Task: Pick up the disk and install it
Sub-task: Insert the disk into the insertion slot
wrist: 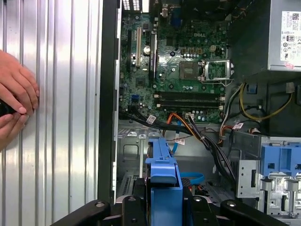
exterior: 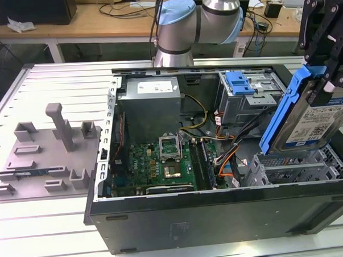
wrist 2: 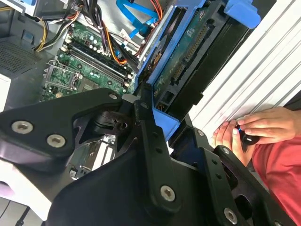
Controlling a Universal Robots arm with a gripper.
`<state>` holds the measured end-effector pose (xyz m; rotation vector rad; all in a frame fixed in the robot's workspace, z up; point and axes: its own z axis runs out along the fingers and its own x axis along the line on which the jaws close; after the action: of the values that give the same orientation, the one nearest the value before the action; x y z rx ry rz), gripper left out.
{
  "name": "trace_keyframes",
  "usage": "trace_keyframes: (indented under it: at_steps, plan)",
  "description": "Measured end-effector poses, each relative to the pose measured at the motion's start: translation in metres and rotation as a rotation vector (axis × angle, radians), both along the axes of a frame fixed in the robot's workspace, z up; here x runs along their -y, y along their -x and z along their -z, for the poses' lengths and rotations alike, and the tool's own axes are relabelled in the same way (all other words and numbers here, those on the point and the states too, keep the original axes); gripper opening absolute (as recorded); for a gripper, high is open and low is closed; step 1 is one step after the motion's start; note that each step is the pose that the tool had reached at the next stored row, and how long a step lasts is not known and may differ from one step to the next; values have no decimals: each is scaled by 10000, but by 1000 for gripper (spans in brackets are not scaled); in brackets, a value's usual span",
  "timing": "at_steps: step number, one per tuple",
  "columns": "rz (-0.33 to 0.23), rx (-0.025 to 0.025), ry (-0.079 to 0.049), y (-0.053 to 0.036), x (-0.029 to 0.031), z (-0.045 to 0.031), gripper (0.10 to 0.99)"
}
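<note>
Above the open computer case (exterior: 221, 220), over the perforated grey drive cage (exterior: 301, 169) at its end toward the exterior view's right, held the disk (exterior: 314, 117) clear of all support, steeply tilted, label face toward the exterior camera. Clamped it at the upper end in the black gripper (exterior: 327, 70), fingers shut tight on both sides of the carrier.

Looked flat and rectangular, with a smooth silver metal body, a white-and-blue label, and a bright blue plastic frame down one long edge, ending in a squared tab at the top. Showed its other face in the second wrist view: a green circuit board (wrist 2: 188, 52) with a row of connector pins, bordered by the same glossy blue plastic. Appeared edge-on in the first wrist view, as a narrow blue rail between matte black linkage bars with round bolts.

Inside the case, noted a green motherboard (exterior: 161, 160) with a square metal-framed socket, bundles of orange, yellow and black cables (exterior: 229, 154), a boxy grey metal power supply (exterior: 150, 106) and a ribbed blue plastic latch (exterior: 238, 83). Beside the case, found a ribbed aluminium surface (exterior: 61, 82) carrying grey moulded fixture blocks (exterior: 53, 148). Just outside the case wall, over that grooved metal, saw a person's hands (wrist: 16, 101) pinching something small and dark.
</note>
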<state>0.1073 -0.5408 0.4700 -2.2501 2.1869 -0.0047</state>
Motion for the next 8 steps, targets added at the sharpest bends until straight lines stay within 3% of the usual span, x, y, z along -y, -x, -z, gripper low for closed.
trace_keyframes:
  at_steps: [8]
  plan:
    - [-1,0,-2,0,0,4,365]
